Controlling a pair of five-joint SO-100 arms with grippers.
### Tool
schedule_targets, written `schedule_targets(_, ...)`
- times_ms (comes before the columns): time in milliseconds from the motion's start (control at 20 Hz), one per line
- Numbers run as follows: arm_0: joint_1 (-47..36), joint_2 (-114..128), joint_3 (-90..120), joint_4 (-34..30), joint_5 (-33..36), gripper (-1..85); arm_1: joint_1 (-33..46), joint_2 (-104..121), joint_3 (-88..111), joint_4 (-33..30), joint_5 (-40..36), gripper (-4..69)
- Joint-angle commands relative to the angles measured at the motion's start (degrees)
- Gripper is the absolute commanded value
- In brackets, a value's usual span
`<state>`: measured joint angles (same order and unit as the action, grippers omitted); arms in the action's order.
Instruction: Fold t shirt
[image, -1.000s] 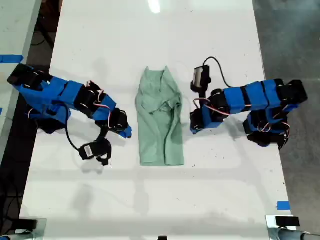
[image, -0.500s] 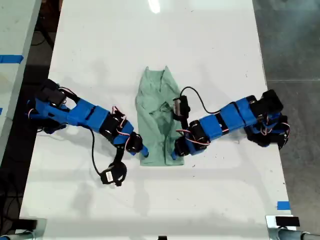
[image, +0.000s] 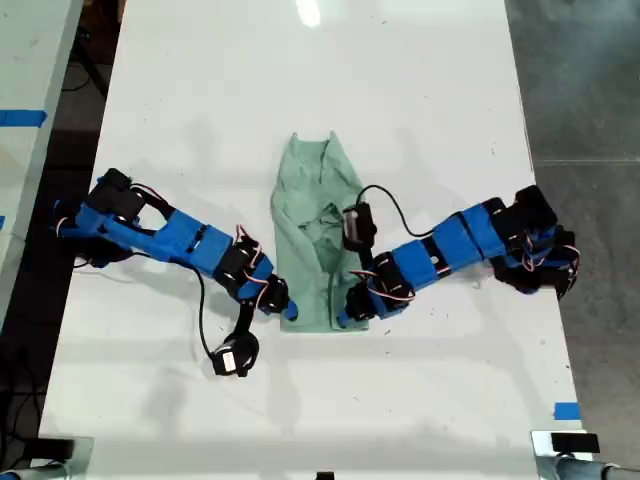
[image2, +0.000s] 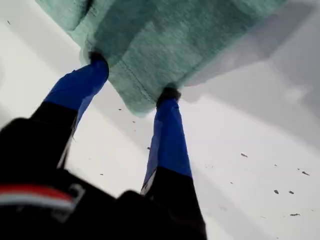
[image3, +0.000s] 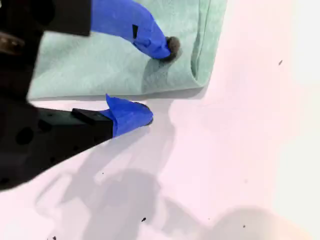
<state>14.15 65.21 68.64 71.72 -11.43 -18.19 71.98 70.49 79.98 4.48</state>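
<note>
Between two blue arms, the t shirt (image: 320, 240) lies lengthwise on the white surface (image: 300, 80), folded into a narrow strip with wrinkles bunched at its middle. One arm (image: 180, 240) reaches the shirt's hem corner from the exterior view's left, the other arm (image: 450, 250) reaches the opposite hem corner. I cannot tell from the wrist views which arm is which.

My first pincer (image2: 133, 76) stands open, both dark fingertips (image2: 169, 94) touching the edge of a hem corner, the cloth filling the gap beyond them. The rest of the shirt is cut off by that picture's edge.

My second pincer (image3: 159, 80) is open too: one finger (image3: 172, 46) presses on the cloth near a folded corner, the other rests on bare surface just beside the hem.

A red and white stripe (image2: 35, 196) shows on the first pincer's black body, too blurred to read as writing.
</note>
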Motion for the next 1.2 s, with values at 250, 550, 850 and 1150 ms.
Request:
schedule_targets(250,-0.4,-5.9,-10.1,-3.0,3.1,10.1,-1.1,-1.3,-3.2,2.8,2.6,22.8)
schedule_targets(550,-0.3,-6.5,-10.6,-3.3,3.7,-0.2,-1.3,-4.4,-4.2,1.8,2.2,21.8)
schedule_targets(850,0.0,-5.4,-10.9,-2.6,3.9,-0.2,-1.6,-6.4,-9.2,1.9,0.9,0.4)
schedule_targets(1150,-5.3,8.7,-11.5,10.8,3.9,-0.3,6.2,7.9,-15.2,11.4,-6.6,0.4)
